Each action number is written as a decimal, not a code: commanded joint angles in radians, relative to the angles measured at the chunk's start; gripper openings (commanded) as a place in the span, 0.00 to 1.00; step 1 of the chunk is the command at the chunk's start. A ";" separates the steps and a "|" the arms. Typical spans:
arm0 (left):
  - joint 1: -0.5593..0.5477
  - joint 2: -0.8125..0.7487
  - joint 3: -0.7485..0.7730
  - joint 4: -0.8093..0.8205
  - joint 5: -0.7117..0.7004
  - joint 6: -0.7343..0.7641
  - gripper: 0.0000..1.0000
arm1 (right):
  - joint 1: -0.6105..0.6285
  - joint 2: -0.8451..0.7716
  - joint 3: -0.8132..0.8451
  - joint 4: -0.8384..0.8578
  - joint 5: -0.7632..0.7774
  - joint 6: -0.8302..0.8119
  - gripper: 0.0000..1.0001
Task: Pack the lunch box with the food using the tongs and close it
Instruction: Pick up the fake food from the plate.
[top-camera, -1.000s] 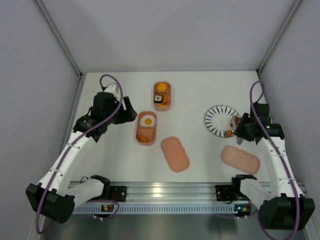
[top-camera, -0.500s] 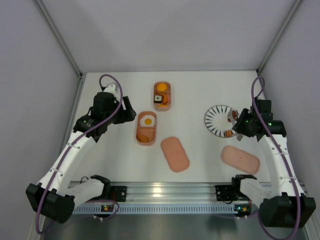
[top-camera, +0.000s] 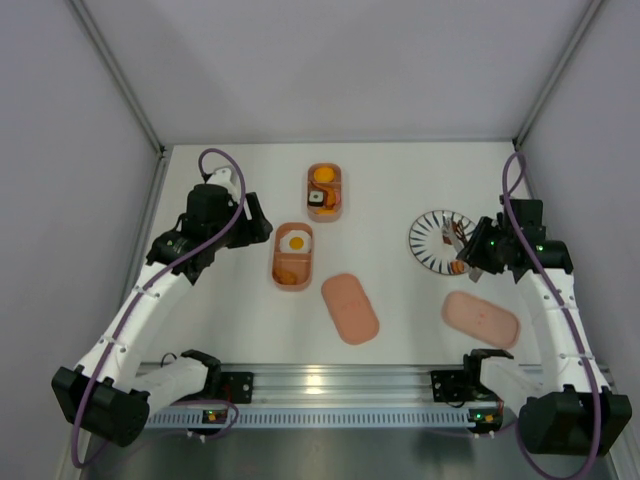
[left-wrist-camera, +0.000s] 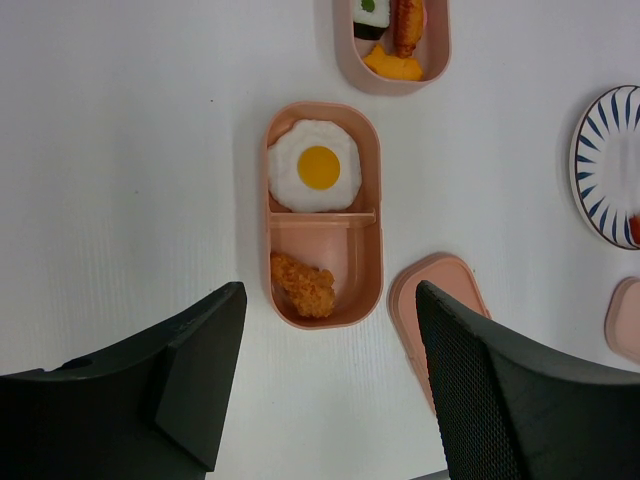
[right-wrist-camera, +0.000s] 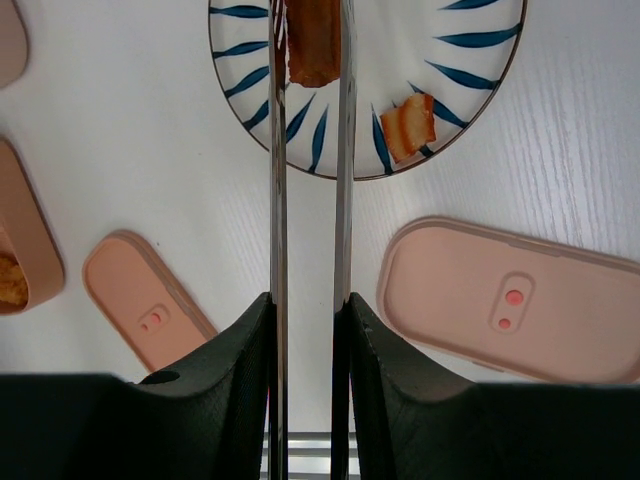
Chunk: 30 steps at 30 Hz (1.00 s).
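Tongs (right-wrist-camera: 277, 200) clamped in right end effector (right-wrist-camera: 305, 320) pinch sausage strip (right-wrist-camera: 313, 40) inside plate rim (right-wrist-camera: 372, 177); left end effector (left-wrist-camera: 330, 300) apart.

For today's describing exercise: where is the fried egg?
Top view: the fried egg lies left of centre, in the far compartment of the nearer tray, beside the left gripper.

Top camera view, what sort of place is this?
Likely a robot test cell: white table boxed in by plain grey panels, two arms bolted to a metal rail, toy food in pink trays.
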 joint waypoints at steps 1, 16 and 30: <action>0.005 -0.002 0.001 0.047 -0.009 0.004 0.74 | -0.003 -0.015 0.076 0.034 -0.068 -0.016 0.08; 0.005 0.004 0.004 0.044 -0.012 0.002 0.74 | 0.136 0.016 0.110 0.072 -0.099 0.033 0.07; 0.005 0.012 0.004 0.044 -0.015 0.002 0.74 | 0.636 0.195 0.274 0.155 0.069 0.183 0.06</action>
